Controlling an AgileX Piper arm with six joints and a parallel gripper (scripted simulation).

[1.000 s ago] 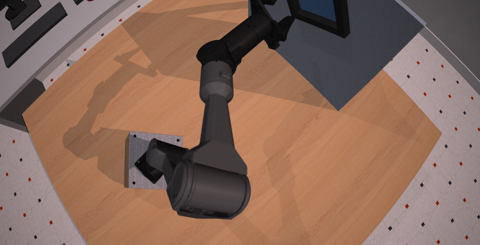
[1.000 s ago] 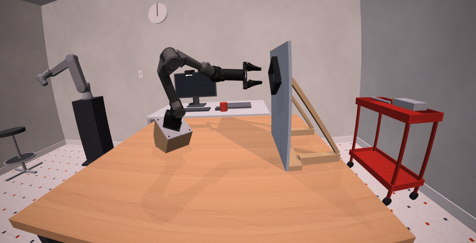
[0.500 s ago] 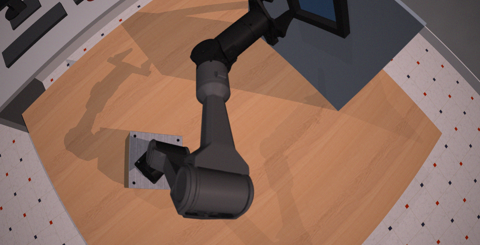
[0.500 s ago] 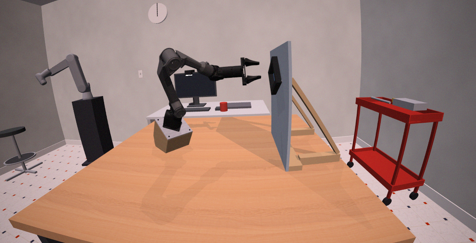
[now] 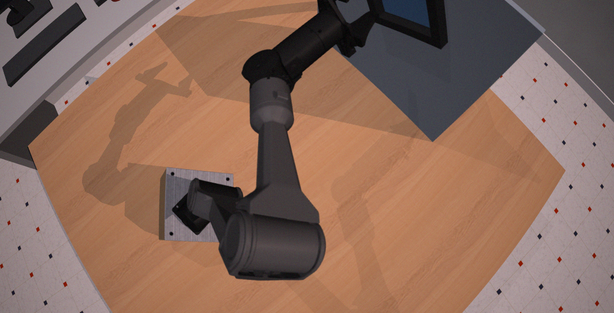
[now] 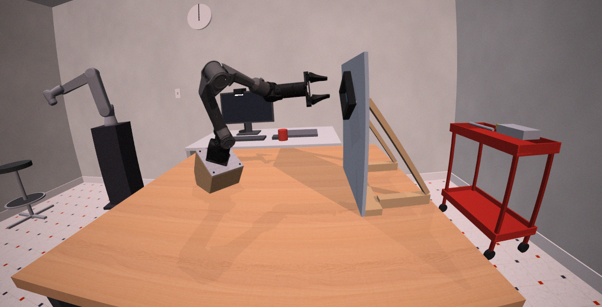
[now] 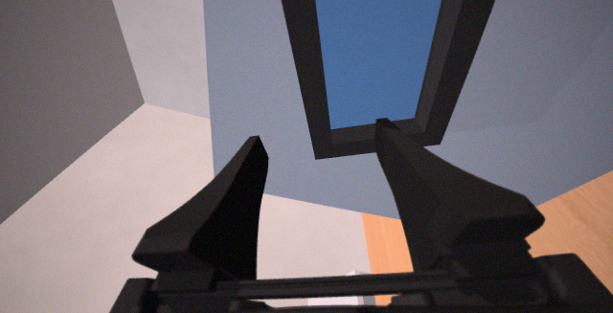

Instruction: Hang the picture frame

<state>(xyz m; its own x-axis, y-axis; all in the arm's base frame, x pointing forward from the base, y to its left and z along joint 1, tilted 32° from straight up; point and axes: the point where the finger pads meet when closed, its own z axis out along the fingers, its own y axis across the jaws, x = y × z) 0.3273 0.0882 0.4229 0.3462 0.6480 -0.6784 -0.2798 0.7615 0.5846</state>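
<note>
The gripper (image 6: pixel 321 88), spread wide and holding nothing, hovers just left of the upright grey board (image 6: pixel 357 145) on the table (image 6: pixel 269 238), short of the dark frame (image 6: pixel 347 94) high on its face.

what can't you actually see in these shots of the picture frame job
- Screw: hidden in every view behind the black picture frame with blue centre.
- Frame's top edge: cut off by the wrist view's upper border.
- Whether the frame hangs level: the exterior view shows it edge-on against the grey upright board.
- Contact with the open black gripper: apart in the exterior view, overlapping in the wrist view.
</note>
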